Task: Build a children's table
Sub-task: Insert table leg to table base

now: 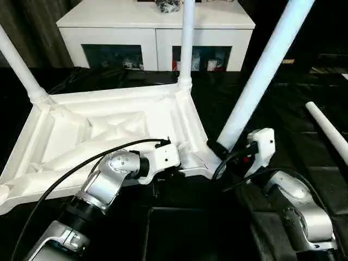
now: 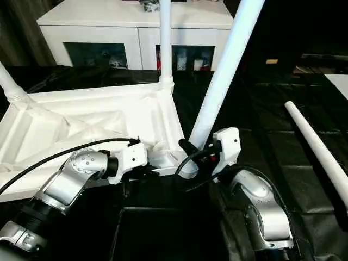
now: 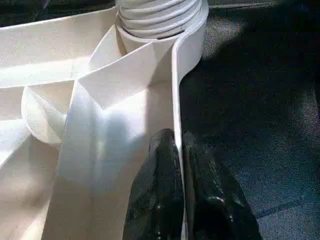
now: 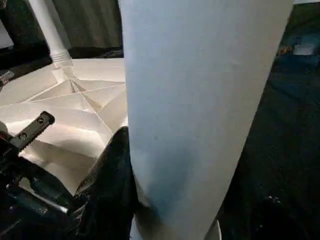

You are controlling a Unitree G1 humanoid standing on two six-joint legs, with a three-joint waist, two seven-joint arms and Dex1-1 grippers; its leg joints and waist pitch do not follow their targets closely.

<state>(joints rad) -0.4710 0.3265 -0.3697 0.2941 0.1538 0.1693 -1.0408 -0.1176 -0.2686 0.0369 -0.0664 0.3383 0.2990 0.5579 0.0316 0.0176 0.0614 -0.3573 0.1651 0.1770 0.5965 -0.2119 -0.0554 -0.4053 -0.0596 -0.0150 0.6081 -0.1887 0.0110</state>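
Tabletop (image 1: 98, 130) lies upside down on the dark floor (image 1: 261, 98), ribbed underside up, in front of the white cabinet (image 1: 155, 27). Two legs stand upright in its sockets: one (image 1: 19, 65) at the far left corner, one (image 1: 187, 38) at the far right corner, nearest the cabinet. A third leg (image 1: 266, 65) sits tilted at the near right corner socket, leaning away from the tabletop. A fourth leg (image 1: 329, 130) lies loose on the floor, well apart to the right of the tabletop.

Left gripper (image 3: 180, 150) is pinched almost fully closed on the tabletop's thin near rim near that corner, one finger (image 3: 157, 195) inside the rim and the other outside. Right gripper (image 1: 220, 148) is about half open, black fingers clasping the base of the tilted leg just above the socket.
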